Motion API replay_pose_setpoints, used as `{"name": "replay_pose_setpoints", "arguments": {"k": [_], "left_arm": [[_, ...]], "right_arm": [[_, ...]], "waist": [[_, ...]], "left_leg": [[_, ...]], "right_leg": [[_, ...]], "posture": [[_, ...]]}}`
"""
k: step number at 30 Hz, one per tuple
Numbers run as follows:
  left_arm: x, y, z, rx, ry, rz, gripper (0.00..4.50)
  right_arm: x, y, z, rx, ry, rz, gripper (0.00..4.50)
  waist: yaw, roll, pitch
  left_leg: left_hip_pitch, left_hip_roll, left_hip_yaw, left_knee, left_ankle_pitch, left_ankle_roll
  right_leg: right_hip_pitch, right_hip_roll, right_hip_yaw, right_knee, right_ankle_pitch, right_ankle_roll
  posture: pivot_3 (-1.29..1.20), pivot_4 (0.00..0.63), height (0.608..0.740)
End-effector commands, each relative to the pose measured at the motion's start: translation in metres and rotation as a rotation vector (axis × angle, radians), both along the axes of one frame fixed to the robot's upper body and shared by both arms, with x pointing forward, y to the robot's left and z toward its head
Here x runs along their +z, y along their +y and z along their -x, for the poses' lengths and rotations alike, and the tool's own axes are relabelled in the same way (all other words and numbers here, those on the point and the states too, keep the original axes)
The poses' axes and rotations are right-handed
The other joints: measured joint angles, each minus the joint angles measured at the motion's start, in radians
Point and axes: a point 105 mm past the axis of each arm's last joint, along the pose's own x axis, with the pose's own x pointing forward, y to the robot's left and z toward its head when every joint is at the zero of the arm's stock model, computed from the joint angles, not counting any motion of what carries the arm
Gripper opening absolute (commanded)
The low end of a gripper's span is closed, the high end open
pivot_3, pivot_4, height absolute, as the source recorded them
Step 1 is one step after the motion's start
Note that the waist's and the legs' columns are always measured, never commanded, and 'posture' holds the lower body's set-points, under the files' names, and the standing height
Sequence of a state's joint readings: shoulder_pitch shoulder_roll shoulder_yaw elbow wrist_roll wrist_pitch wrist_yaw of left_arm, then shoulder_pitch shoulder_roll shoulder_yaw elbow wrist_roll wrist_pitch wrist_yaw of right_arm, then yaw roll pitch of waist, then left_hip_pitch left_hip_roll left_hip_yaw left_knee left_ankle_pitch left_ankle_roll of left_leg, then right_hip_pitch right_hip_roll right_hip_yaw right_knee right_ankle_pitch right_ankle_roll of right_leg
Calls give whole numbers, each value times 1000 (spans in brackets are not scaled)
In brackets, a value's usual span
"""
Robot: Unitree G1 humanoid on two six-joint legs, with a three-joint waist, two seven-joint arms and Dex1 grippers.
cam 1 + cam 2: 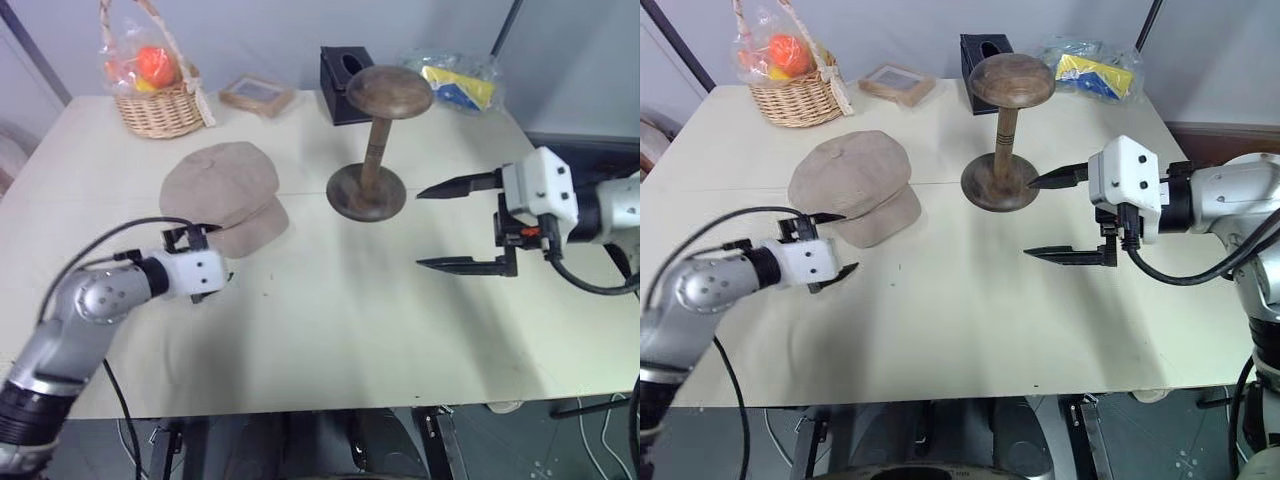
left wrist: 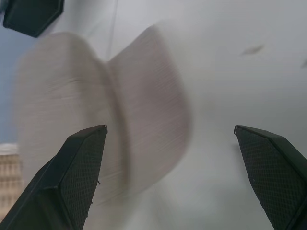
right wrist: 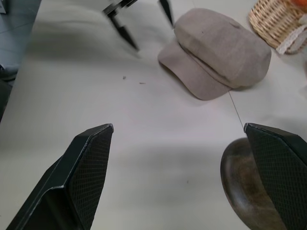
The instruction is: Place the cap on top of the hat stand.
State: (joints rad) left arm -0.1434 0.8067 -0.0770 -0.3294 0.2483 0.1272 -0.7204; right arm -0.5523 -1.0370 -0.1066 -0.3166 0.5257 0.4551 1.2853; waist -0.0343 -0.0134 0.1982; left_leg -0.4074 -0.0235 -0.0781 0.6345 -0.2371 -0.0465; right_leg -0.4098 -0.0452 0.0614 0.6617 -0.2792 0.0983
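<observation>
Left gripper (image 1: 833,244): jaws spread wide, empty, just short of the brim. Cap (image 1: 854,184): flat on table (image 1: 940,330), left of hat stand (image 1: 1005,130). Right gripper (image 1: 1048,216): wide, empty, beside base. Risks: soft brim slipping a shallow pinch; right fingers toppling the stand.

Both grippers held open, nothing gripped.
The left gripper (image 1: 828,245) is held low; the right gripper (image 1: 1045,217) is pointed sideways, raised.
</observation>
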Motion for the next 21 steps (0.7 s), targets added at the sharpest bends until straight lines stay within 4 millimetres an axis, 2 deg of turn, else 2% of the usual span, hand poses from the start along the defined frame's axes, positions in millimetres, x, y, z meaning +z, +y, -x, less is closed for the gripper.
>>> {"name": "replay_pose_setpoints", "arguments": {"k": [1,5,10,15,21], "left_arm": [[9,-25,-8,12,-97,49,4458],[3,-41,-33,148,-202,49,4458],[-15,-49,-48,261,-215,29,4458],[-24,-68,-64,324,-242,52,4458],[-33,-67,-81,411,-269,33,4458]], "right_arm": [[11,0,5,11,-30,2,4500],[14,-1,4,9,-23,7,4500],[18,-3,5,4,-26,18,4500],[25,-1,9,18,-39,20,4500],[32,0,9,16,-63,5,4500]], "waist": [[9,0,0],[24,0,0],[23,0,-1],[33,1,-2],[44,1,-2]], "left_leg": [[0,0,0,1,0,0],[-1,-1,-2,6,0,0],[-1,-1,-4,8,-1,1],[0,-2,-6,12,-1,1],[0,-2,-6,13,-1,1]], "right_leg": [[0,0,0,0,0,0],[2,0,-3,1,0,0],[4,0,-4,2,0,1],[7,-1,-7,2,1,1],[9,-2,-7,2,1,2]], "posture": [[0,150,740],[0,150,740],[0,150,740],[0,150,740],[0,150,740]]}}
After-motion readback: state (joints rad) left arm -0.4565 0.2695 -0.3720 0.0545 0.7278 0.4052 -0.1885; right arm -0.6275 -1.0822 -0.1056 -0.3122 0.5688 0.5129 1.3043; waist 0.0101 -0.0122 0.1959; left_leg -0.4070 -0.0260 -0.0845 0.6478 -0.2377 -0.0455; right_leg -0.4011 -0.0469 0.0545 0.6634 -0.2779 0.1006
